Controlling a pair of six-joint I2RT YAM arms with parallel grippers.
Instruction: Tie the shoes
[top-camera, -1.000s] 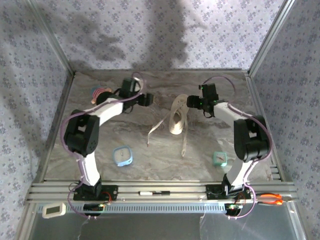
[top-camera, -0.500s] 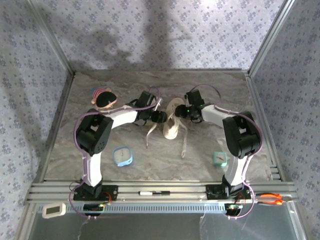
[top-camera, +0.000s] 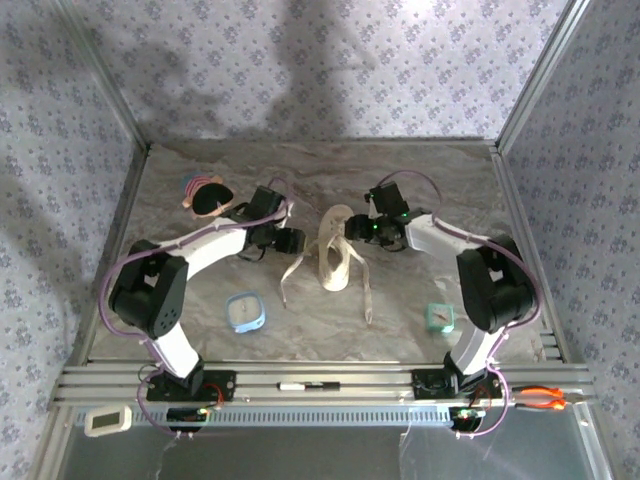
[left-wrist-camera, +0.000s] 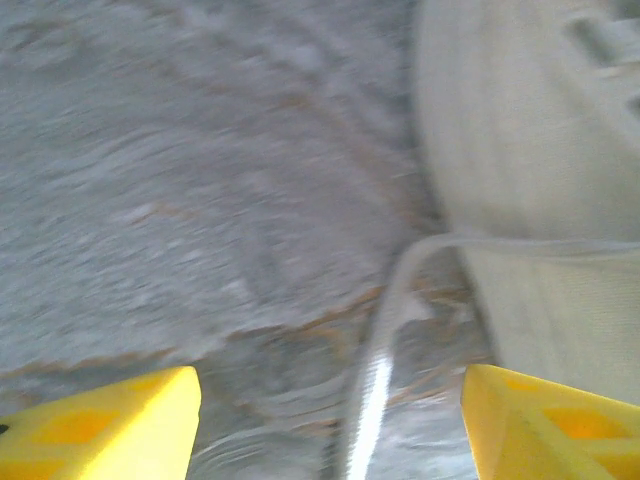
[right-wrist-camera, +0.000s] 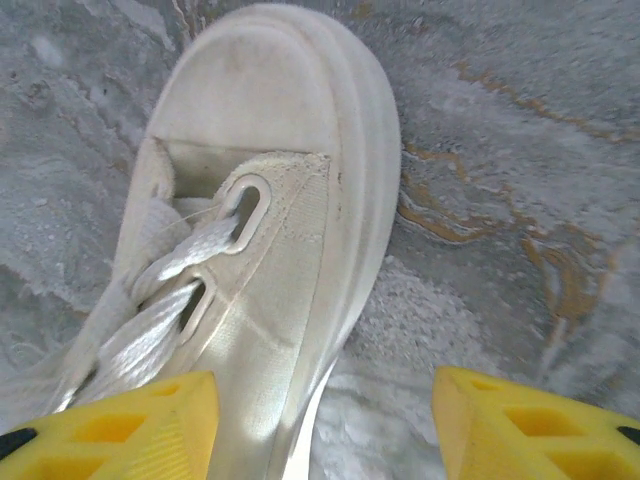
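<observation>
shoe (top-camera: 334, 262) sits mid-table on its sole, between the two grippers. Laces are untied: left lace (top-camera: 292, 272) trails off toward the near-left, right lace (top-camera: 366, 292) runs down toward the near edge.

left gripper (top-camera: 293, 243) is just beside the shoe's left flank and wide open. The left wrist view is blurred, but the left fingers (left-wrist-camera: 100, 425) stand well apart with a lace strand running between them, not pinched.

right gripper (top-camera: 358, 228) is at the shoe's far-right side, also open. The right fingers (right-wrist-camera: 545, 425) straddle the sole edge with the toe cap ahead, clamping nothing.

Also on the table (top-camera: 420, 180): dark round thing (top-camera: 207, 197) far-left, blue square (top-camera: 245, 311) near-left, teal block (top-camera: 439, 318) near-right, all well apart from the shoe.
</observation>
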